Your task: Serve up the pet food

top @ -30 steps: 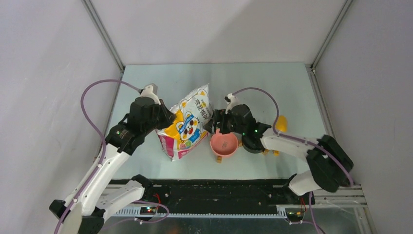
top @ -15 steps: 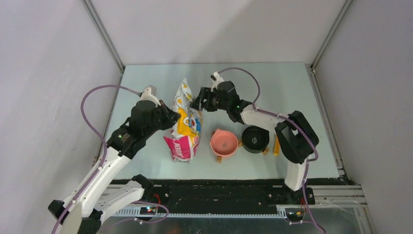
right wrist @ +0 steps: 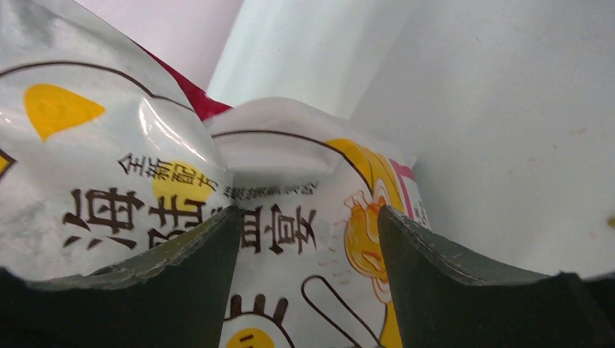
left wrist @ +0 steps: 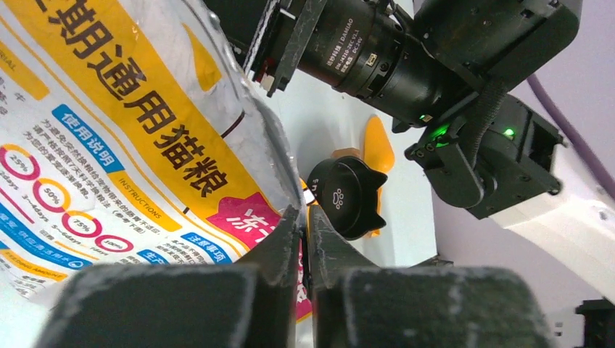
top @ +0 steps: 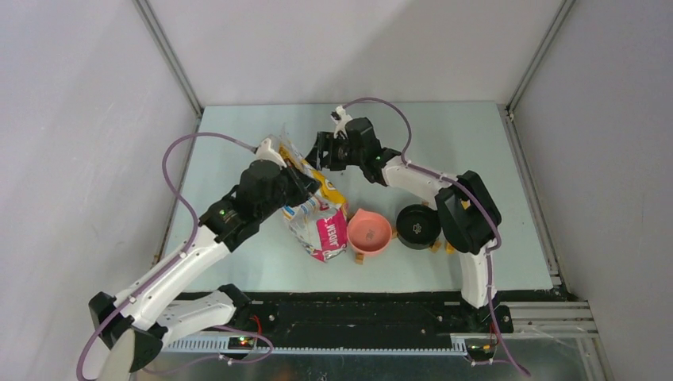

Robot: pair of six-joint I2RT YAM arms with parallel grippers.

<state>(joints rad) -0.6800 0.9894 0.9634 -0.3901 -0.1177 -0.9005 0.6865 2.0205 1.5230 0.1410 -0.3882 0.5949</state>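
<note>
Left gripper pinches the bag by its edge, just left of the pink bowl. Right gripper hangs with jaws apart over the bag's top, behind the bowl. No pet food shows (presumably still bagged). If the floppy bag tilts off-aim, it could spill beside the bowl.

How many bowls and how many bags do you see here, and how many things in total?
Bowls: 2, the round pink bowl and the black cat-eared bowl
Bags: 1, the glossy white, yellow and pink bag
Total: 3
</note>
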